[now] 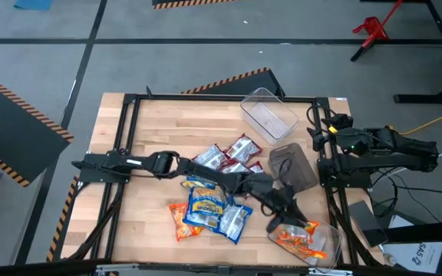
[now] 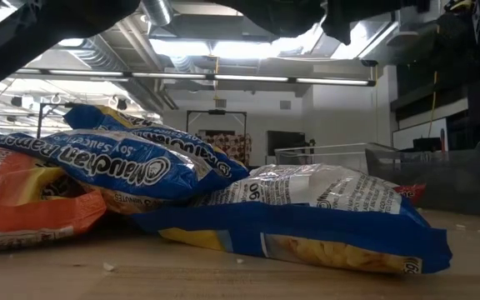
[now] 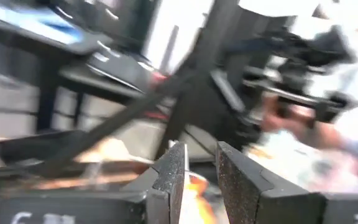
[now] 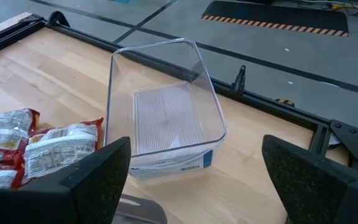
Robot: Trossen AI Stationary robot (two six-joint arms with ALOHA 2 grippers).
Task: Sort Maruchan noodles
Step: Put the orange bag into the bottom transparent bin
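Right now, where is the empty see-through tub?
In the high view the empty clear tub sits at the table's far right corner, just beyond the red packets and the dark grey tub.

Ceiling strip lights (image 2: 215,77) glare bright in the low view — the arms above go to black silhouette. The left wrist view is smeared with motion blur; the worktop (image 1: 152,126) lies evenly lit, shadows soft.

The whole counter (image 1: 152,123) is seen from straight above. It is crossed level, very near the noodle packets (image 2: 223,200), by the low view. The clear tub (image 4: 166,112) is shared with the right wrist view.
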